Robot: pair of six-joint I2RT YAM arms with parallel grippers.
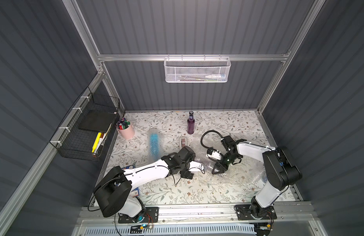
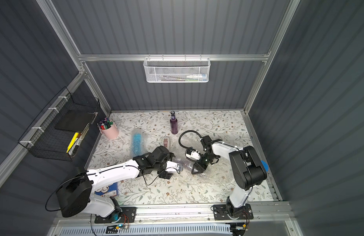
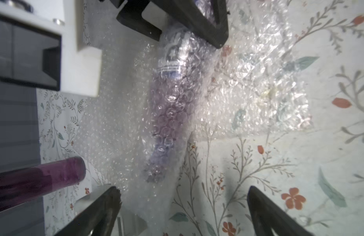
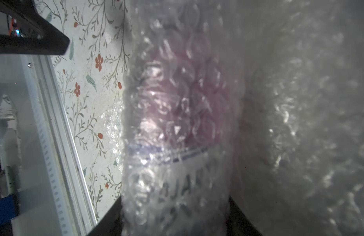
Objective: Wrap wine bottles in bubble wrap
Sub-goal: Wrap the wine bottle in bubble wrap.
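Observation:
A dark purple wine bottle (image 3: 173,102) lies on the floral table, rolled in bubble wrap (image 1: 234,173) that spreads out beyond it. My right gripper (image 4: 175,214) is shut on the bottle's wrapped, labelled body, also seen in a top view (image 1: 217,169). My left gripper (image 3: 183,194) stands wide open just short of the wrapped neck end; loose wrap trails between its fingers, ungripped. A second purple bottle (image 1: 190,124) stands bare near the back wall. The blue bottle (image 1: 154,143) lies rolled in its own wrap at the left middle.
A tape dispenser (image 1: 183,142) sits just behind my left wrist. A pink cup of markers (image 1: 127,130) stands at the back left. A black wire basket (image 1: 85,130) hangs on the left wall and a white mesh basket (image 1: 197,69) on the back rail.

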